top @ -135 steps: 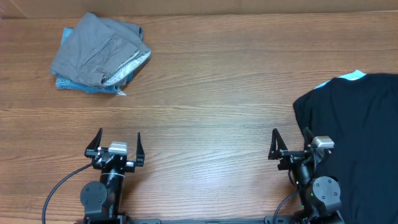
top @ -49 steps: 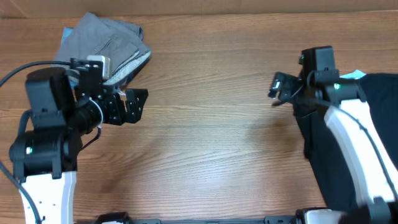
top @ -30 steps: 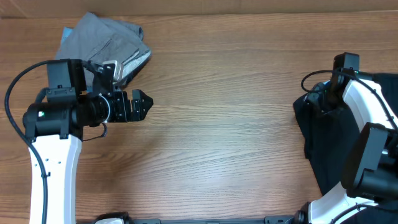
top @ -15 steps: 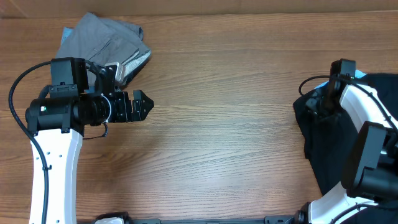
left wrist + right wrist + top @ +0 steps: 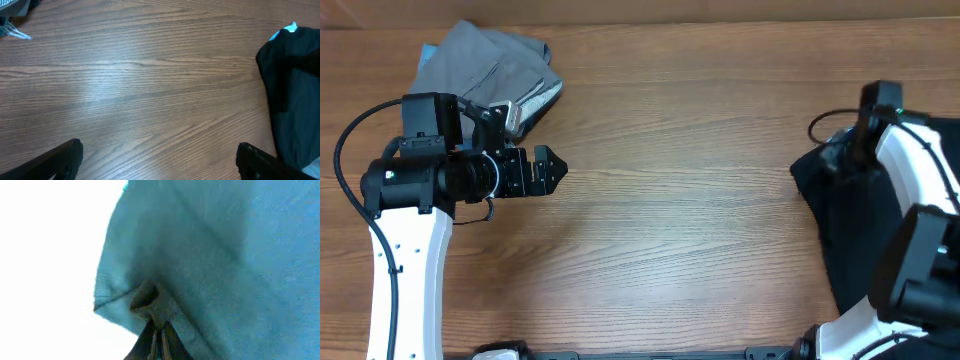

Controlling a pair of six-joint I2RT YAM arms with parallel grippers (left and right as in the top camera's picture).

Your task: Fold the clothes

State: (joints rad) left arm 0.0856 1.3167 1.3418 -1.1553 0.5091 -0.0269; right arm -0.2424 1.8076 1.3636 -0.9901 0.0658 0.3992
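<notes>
right arm [image 5: 912, 172] reaches forward, right fingers [image 5: 151, 341] pinching the large black t-shirt [image 5: 840, 240] at its edge; left fingers [image 5: 66, 160] gape above the wooden table [image 5: 670, 210].

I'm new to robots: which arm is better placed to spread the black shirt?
Probably right: the right gripper is shut on the edge of the black T-shirt; the left gripper hangs open over the table, apart from it.

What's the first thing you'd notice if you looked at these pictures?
A big black T-shirt is heaped at the right side of the wooden table, and the right hand is pinched shut on its edge. On the other side, the left hand hovers wide open. Next to it, a crumpled grey pile of clothes sits in the far left corner.
</notes>
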